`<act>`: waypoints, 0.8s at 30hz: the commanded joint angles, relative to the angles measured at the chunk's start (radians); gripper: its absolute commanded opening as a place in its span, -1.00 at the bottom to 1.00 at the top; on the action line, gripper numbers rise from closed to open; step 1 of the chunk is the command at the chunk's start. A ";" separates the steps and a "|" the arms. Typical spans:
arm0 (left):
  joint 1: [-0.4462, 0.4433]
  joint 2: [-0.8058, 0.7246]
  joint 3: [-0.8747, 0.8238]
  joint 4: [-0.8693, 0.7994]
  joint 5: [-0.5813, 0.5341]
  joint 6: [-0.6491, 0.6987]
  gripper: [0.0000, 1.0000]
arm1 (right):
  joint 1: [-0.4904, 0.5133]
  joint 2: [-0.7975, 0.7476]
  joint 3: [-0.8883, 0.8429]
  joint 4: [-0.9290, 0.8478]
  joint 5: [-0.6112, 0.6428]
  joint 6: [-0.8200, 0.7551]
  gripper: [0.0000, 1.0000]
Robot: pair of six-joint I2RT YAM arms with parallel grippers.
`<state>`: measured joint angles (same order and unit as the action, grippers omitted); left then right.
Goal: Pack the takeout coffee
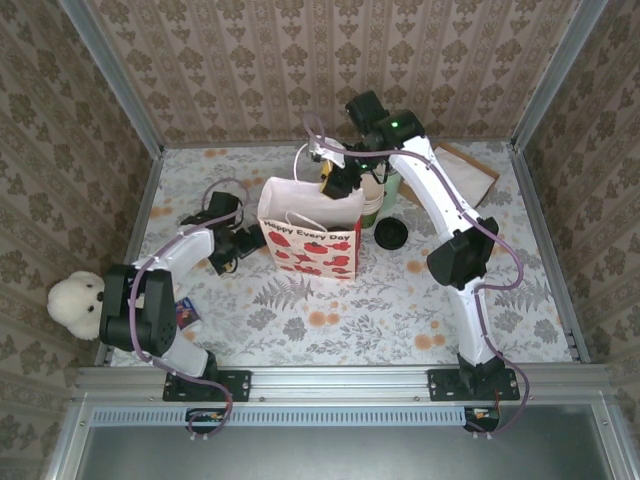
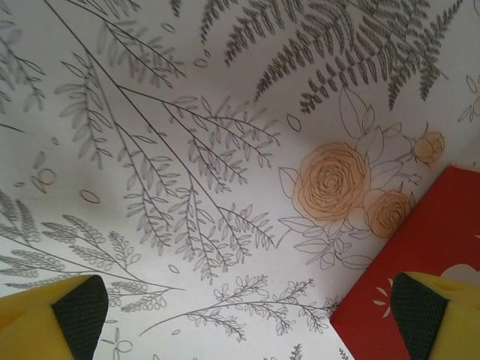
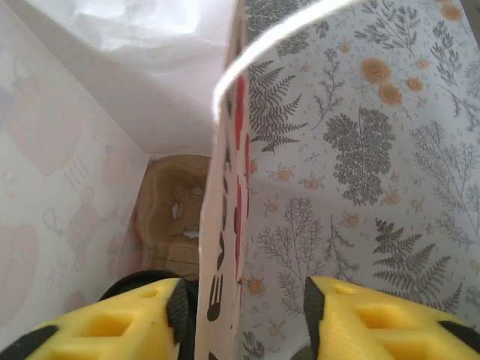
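Observation:
The red-and-white paper bag (image 1: 310, 238) stands open in the middle of the table. A round black lid lies on the table just right of the bag. My right gripper (image 1: 338, 180) hangs over the bag's back right corner. In the right wrist view my right gripper (image 3: 247, 307) is open astride the bag wall (image 3: 225, 225), one finger inside and one outside. A dark round edge (image 3: 139, 281) shows under the inside finger; I cannot tell what it is. My left gripper (image 1: 235, 245) is open and low by the bag's left side.
A brown cardboard carrier (image 3: 172, 210) lies on the bag's floor. Lidless green cups (image 1: 378, 195) stand behind the bag's right side, a brown flat piece (image 1: 470, 170) at the back right. A white plush toy (image 1: 75, 300) sits at the left edge. The bag's red corner (image 2: 420, 247) is beside my left gripper (image 2: 247, 307).

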<state>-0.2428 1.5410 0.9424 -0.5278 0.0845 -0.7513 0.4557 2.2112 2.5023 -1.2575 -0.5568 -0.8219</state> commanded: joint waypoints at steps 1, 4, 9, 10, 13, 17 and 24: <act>-0.015 0.005 0.016 -0.015 0.008 -0.004 1.00 | 0.002 -0.115 -0.053 0.018 0.036 0.045 0.36; -0.022 -0.002 0.002 -0.020 0.005 -0.008 1.00 | -0.001 -0.235 -0.196 0.103 0.095 0.068 0.72; -0.032 -0.013 -0.022 -0.046 -0.014 -0.008 1.00 | -0.003 -0.476 -0.509 0.404 0.257 0.232 1.00; -0.031 -0.014 -0.028 -0.042 -0.010 -0.008 1.00 | -0.003 -0.529 -0.587 0.505 0.300 0.311 1.00; -0.038 -0.007 -0.041 -0.024 0.017 -0.023 1.00 | -0.009 -0.672 -0.816 0.782 0.404 0.549 1.00; -0.067 -0.011 -0.047 -0.038 0.005 -0.038 1.00 | -0.100 -0.790 -1.008 0.944 0.433 0.960 1.00; -0.102 0.000 -0.041 -0.013 0.024 -0.066 1.00 | -0.225 -0.859 -1.135 0.932 0.523 1.159 1.00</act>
<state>-0.3309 1.5429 0.8989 -0.5396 0.0940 -0.7872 0.2474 1.3804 1.3949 -0.3843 -0.1116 0.1570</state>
